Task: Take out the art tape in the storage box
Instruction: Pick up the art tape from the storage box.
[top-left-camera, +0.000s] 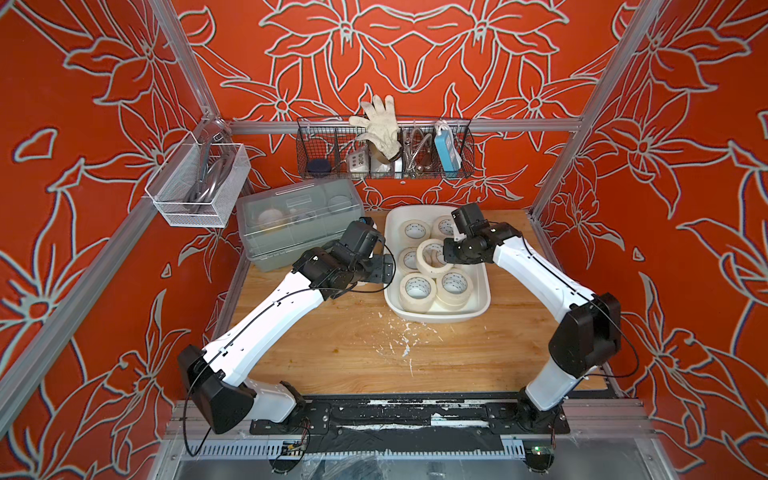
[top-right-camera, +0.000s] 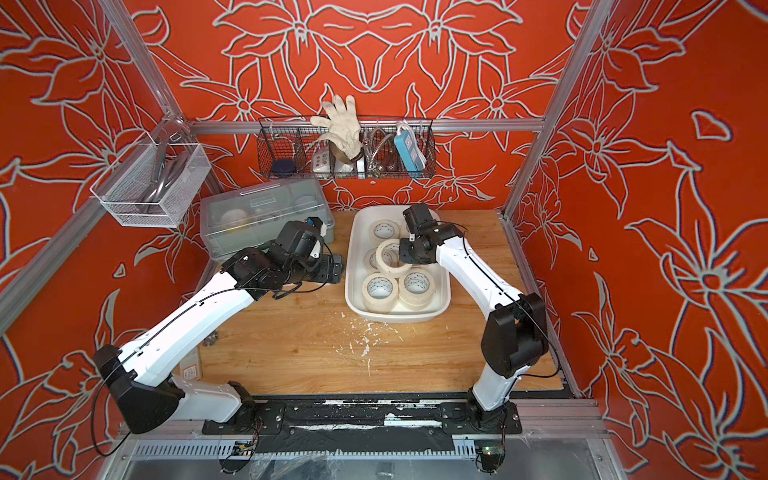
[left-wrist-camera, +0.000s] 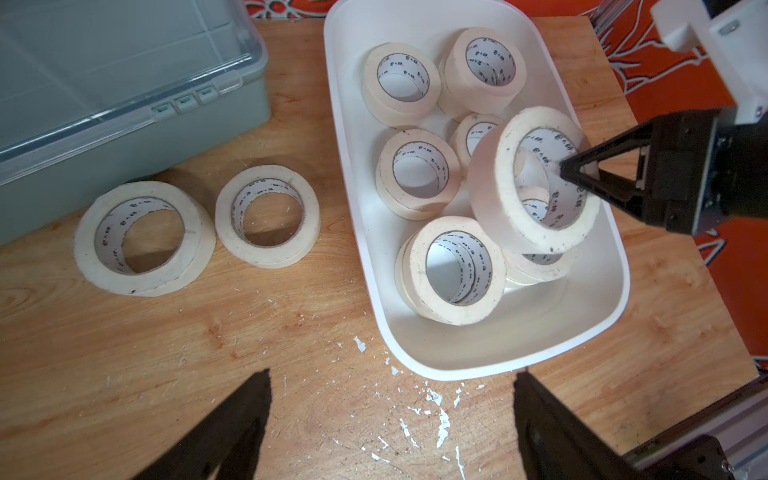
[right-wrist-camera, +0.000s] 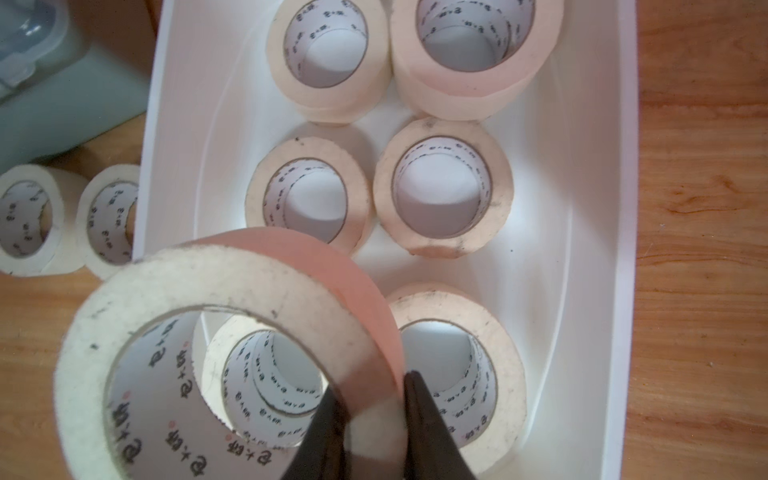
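Black base rail (top-left-camera: 365, 415); flecked wooden tabletop (top-left-camera: 332, 357) under storage box (top-left-camera: 436, 316); red floral walls (top-left-camera: 415, 62).

We see the right gripper (top-right-camera: 405, 261) closed on one tilted art tape roll (top-right-camera: 380, 259), raised above the storage box (top-right-camera: 398, 321). Other rolls (top-right-camera: 366, 296) lie inside. The left gripper (top-right-camera: 332, 270) hangs just left of the box, over the wooden surface (top-right-camera: 291, 353).

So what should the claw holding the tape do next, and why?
Probably hand it to the open left claw, so that one can set it on the table. The right claw pinches a cream masking-tape roll hanging above the shallow white plastic tub, while two rolls already lie on the wooden table.
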